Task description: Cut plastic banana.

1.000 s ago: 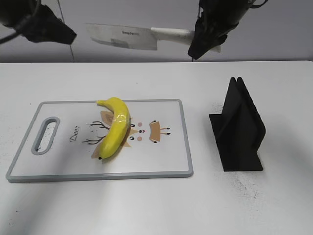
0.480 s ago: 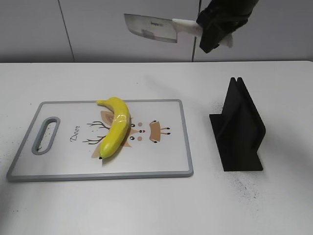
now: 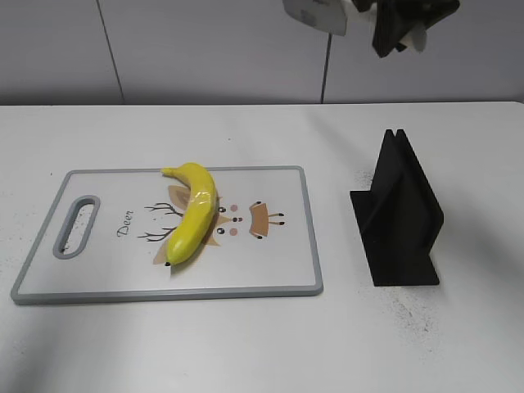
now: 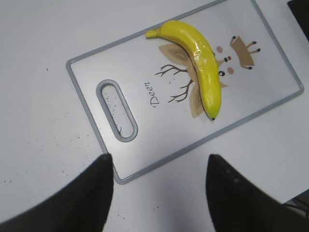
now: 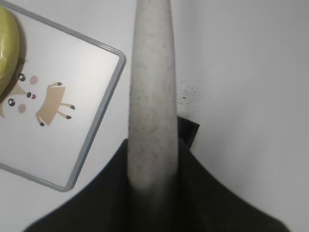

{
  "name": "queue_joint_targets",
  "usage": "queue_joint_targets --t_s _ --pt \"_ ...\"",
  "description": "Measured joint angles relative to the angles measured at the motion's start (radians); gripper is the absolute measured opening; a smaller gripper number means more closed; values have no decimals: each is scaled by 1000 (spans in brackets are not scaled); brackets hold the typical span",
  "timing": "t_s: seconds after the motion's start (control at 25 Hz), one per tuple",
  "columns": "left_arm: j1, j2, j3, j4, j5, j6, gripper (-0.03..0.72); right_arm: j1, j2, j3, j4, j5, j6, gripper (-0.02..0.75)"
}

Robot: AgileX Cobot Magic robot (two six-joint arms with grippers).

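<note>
The yellow plastic banana (image 3: 192, 211) lies whole on the white cutting board (image 3: 270, 262), slightly right of its middle. It also shows in the left wrist view (image 4: 200, 67) and, as a sliver, in the right wrist view (image 5: 7, 48). My right gripper (image 3: 401, 20) is at the top edge, high above the table, shut on the pale handle (image 5: 152, 96) of a knife; only part of the blade (image 3: 315, 12) shows. My left gripper (image 4: 159, 159) is open and empty, high above the board's near corner (image 4: 120, 179). It is out of the exterior view.
A black knife stand (image 3: 399, 217) stands on the white table right of the board; a bit of it (image 5: 189, 131) shows beside the knife handle. The board (image 5: 72, 121) has a handle slot (image 3: 75, 225) at its left end.
My right gripper has carried the knife up and to the right, so most of the blade has left the top of the view. The left arm has left the exterior view. The banana has not moved.
</note>
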Motion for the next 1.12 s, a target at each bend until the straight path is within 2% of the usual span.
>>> queue_joint_targets --t_s 0.12,0.2,0.32,0.6,0.92,1.12 --pt "-87 -72 0 51 5 -26 585 0 -27 0 -34 2 59 161" --pt "-103 -124 9 80 5 -67 585 0 -44 8 -41 2 81 161" --pt "-104 -222 71 125 4 -134 585 0 -78 45 -41 2 97 161" --pt "-106 -516 343 135 7 -165 584 0 -204 241 -41 -30 136 161" --pt "-107 -847 588 146 -1 -200 574 0 -353 540 -42 -215 205 161" --pt "-107 -1015 702 247 -17 -321 571 0 -434 729 -42 -322 264 161"
